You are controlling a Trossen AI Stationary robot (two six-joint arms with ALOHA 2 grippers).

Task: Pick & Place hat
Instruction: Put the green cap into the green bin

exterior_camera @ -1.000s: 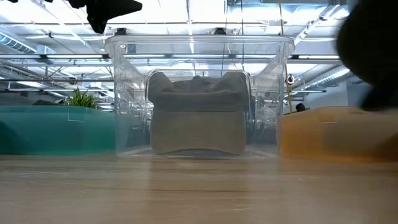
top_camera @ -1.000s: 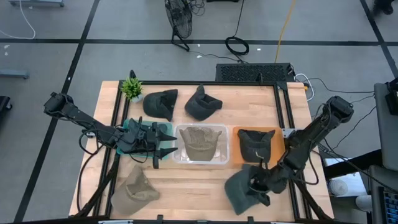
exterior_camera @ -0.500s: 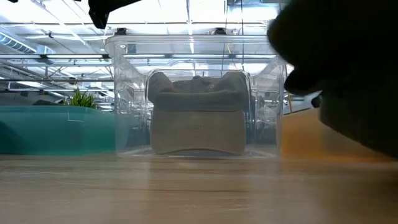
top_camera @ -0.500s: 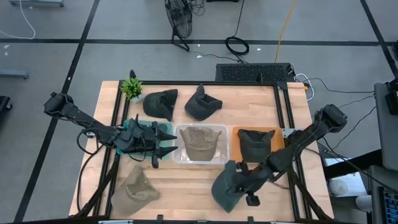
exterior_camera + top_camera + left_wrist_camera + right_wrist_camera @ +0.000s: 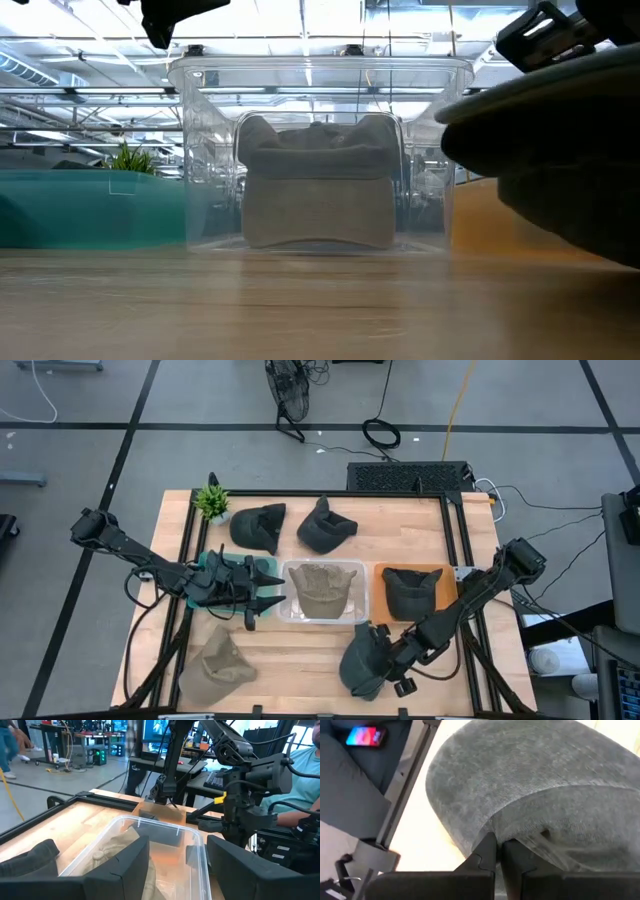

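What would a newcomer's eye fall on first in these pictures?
Probably the three bins in a row mid-table: teal bin, clear bin holding a tan hat, orange bin holding a dark one. At the front edge, the right gripper is shut on a grey hat.

We count four dark grey fabric caps (image 5: pixel 366 660), two tan fabric caps (image 5: pixel 218 663), three plastic bins (image 5: pixel 358 575), and one small green potted plant (image 5: pixel 212 501).
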